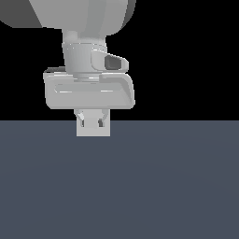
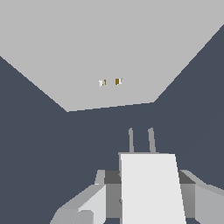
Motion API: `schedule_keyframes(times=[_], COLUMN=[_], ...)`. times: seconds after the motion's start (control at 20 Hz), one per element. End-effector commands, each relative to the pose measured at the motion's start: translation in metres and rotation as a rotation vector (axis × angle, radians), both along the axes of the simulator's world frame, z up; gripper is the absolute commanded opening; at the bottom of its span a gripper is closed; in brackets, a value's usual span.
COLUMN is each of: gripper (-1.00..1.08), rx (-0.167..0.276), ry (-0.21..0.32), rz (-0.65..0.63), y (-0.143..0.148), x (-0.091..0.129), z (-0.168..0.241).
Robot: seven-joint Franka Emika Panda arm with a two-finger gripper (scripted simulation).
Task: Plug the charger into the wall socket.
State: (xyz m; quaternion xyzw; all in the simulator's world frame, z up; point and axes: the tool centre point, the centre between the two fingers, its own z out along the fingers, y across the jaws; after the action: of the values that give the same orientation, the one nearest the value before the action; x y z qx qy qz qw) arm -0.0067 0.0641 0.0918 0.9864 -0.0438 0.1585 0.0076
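Note:
In the wrist view my gripper (image 2: pixel 146 199) is shut on the charger (image 2: pixel 151 183), a small white block held between the two fingers (image 2: pixel 85 203). Its two grey prongs (image 2: pixel 141 140) point toward the wall socket (image 2: pixel 109 48), a large off-white upright plate with two tiny orange-brown holes (image 2: pixel 110 82). A gap of dark floor lies between prongs and plate. In the exterior view the gripper (image 1: pixel 92 122) hangs pointing down in front of an off-white square (image 1: pixel 93 131), apparently the socket. I cannot tell the charger apart there.
A dark blue-grey floor (image 1: pixel 140 186) spreads under the arm, with black background above it. The grey robot hand and wrist (image 1: pixel 88 88) fill the upper part of the exterior view.

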Motion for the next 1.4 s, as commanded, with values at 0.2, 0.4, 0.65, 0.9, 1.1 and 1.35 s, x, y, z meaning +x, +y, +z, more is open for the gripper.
schedule_keyframes(times=[0.2,0.4,0.65,0.9,1.1,1.35], gripper=[-1.00,-1.00,-1.00,-1.00,-1.00,-1.00], rx=[0.001,0.001,0.001,0.001,0.001,0.002], ry=[0.003,0.004,0.004,0.005,0.005,0.005], rz=[0.085,0.109,0.114,0.114,0.114,0.114], y=[0.009,0.012,0.013,0.013,0.013,0.013], x=[0.001,0.001,0.001,0.002,0.010,0.027], z=[0.006,0.008,0.008,0.008,0.008,0.008])
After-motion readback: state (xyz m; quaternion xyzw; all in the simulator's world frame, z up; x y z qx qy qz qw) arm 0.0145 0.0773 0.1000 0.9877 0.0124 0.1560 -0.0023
